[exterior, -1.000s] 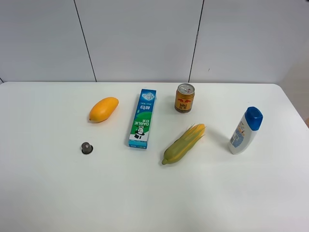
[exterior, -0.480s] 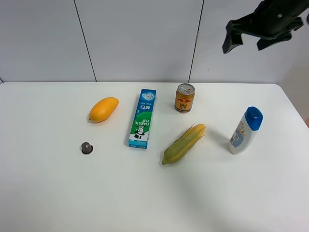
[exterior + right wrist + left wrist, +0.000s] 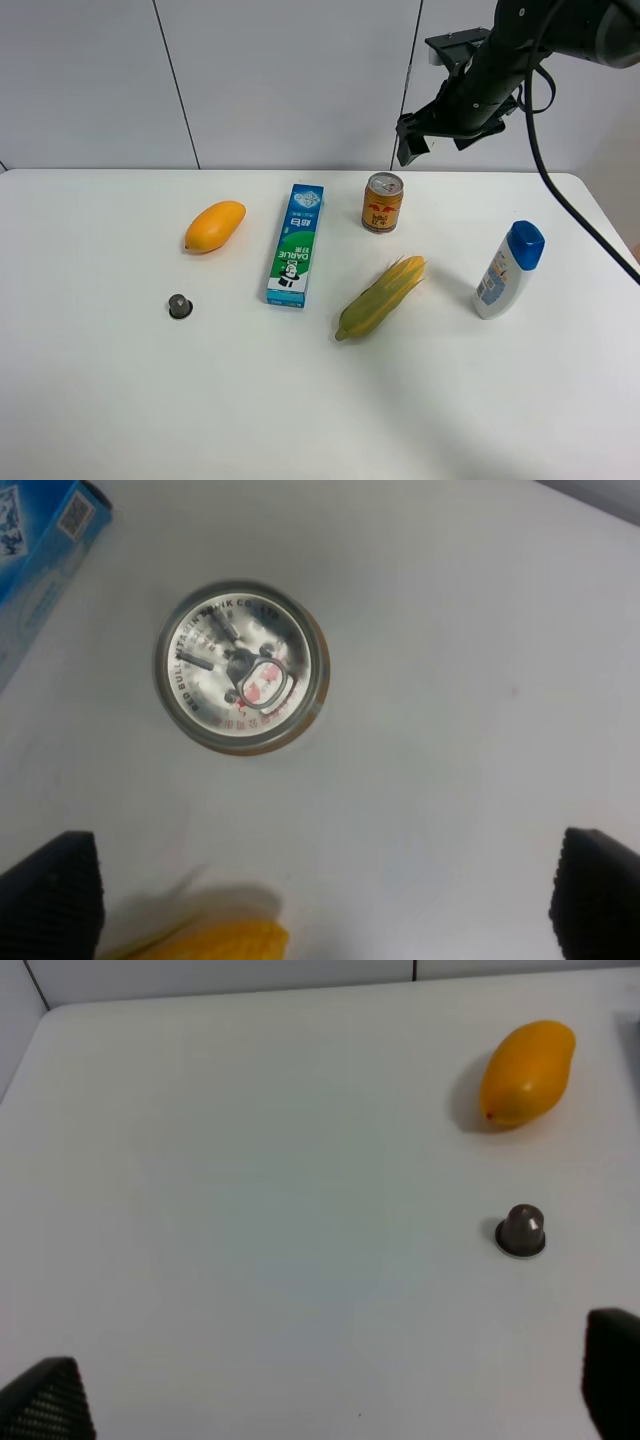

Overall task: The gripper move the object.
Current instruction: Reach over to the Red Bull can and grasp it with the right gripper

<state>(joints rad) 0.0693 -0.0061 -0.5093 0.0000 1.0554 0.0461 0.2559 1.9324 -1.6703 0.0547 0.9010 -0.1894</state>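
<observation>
The step in hand looks like the approach. The right tool [image 3: 432, 138] hangs in the air at the upper right of the high view, above and a little to the right of the drink can [image 3: 382, 202], and nothing is gripped yet. Its jaws stand wide apart and empty. The can stands upright on the white bench [image 3: 150, 400] at upper centre of the high view, just right of the top end of the Darlie toothpaste box [image 3: 296, 245], above the ear of corn [image 3: 380, 297] and well apart from the blue-capped bottle [image 3: 509, 270] at the right. As I judge it, the next move calls for coming down with the can centred between the fingertips. The right wrist view shows the can [image 3: 242, 667] nearer one fingertip than the other, so a sideways correction seems needed before closing on its wall, with care for the box and corn close by. That view gives what the high one cannot — the silver lid and pull-tab from straight above, and how wide the jaws stand. The high view alone shows the tool's height over the can and the whole layout. The left tool [image 3: 330, 1390] does not appear in the high view; its own camera shows its jaws wide apart, holding nothing, over bare bench with the mango [image 3: 527, 1073] and a small dark cap [image 3: 521, 1231] beyond — far from the can.
</observation>
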